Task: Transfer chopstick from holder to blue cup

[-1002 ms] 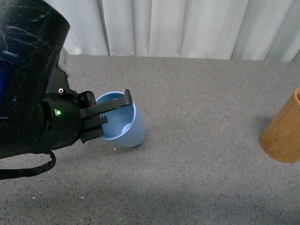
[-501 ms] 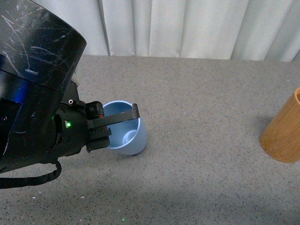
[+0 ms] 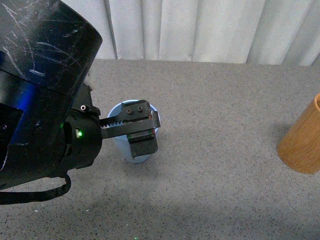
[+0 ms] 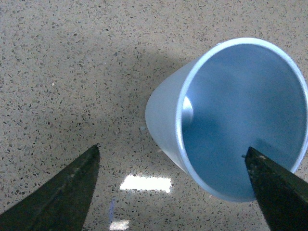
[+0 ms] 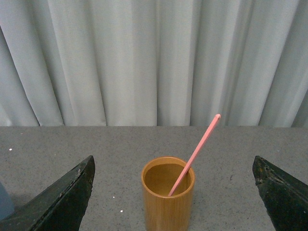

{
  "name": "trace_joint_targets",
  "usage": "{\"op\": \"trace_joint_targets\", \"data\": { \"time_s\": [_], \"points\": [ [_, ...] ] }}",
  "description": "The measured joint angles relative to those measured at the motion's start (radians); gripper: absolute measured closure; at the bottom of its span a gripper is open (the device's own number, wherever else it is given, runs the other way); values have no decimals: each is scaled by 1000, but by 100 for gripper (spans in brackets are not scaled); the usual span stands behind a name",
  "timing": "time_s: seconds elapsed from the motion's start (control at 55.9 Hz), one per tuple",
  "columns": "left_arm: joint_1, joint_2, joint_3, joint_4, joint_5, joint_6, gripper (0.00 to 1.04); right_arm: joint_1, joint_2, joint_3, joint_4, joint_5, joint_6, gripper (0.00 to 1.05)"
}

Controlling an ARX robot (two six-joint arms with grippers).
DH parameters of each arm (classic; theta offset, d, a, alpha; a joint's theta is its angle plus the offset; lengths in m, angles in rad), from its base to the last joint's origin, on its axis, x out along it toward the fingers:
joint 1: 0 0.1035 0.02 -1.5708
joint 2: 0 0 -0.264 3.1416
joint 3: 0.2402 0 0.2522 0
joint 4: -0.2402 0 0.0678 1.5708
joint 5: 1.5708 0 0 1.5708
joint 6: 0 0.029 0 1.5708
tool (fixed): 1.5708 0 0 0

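Front view: left gripper (image 3: 147,131) hangs over the blue cup (image 3: 119,146), which stands upright on the grey speckled table (image 3: 225,100), left of centre. The black fingers cover most of the cup's mouth; only the left part of the rim and the lower wall show. The holder (image 3: 302,142) stands at the right edge, cut off by the frame, well apart from the cup. White curtain (image 3: 200,30) along the far side. Left wrist view: left gripper (image 4: 172,148) is spread wide, nothing between the fingers (image 4: 57,192) but the blue cup (image 4: 231,110); one fingertip sits outside the wall, the other overlaps the rim on the opposite side; contact cannot be told. Cup interior bare. Right wrist view: right gripper (image 5: 173,161) is spread wide, gripping nothing, facing the holder (image 5: 168,202). The chopstick (image 5: 195,156) stands in the holder, leaning on the rim, upper half clear above it.
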Motion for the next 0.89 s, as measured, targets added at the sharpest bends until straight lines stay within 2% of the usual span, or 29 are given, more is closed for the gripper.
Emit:
{"op": "trace_joint_targets", "data": {
  "time_s": [0.072,0.376,0.394,0.429,0.465,0.519,0.59,0.662,0.734,0.769,0.805,0.895],
  "points": [
    [-2,-6,0,0,2,-2,5,0,0,0,0,0,0,10],
    [15,-66,0,2,14,-27,7,0,0,0,0,0,0,10],
    [13,-61,-12,47,-12,-5,8,0,0,0,0,0,0,10],
    [18,-37,-70,269,-121,82,15,0,0,0,0,0,0,10],
    [27,-23,-124,440,-180,162,21,0,0,0,0,0,0,10],
    [56,-23,-211,651,-191,270,28,0,0,0,0,-4,0,10],
    [135,-91,-332,900,-147,426,40,0,0,0,0,3,0,10],
    [223,-198,-399,987,-63,505,51,0,0,0,0,3,0,10],
    [325,-298,-461,993,45,542,62,0,0,0,0,2,0,10],
    [423,-357,-517,987,150,563,71,0,0,0,0,1,0,10],
    [494,-406,-565,969,188,576,80,0,0,0,0,-1,0,10],
    [531,-507,-629,903,198,585,94,0,0,0,0,0,0,10]
  ]
}}
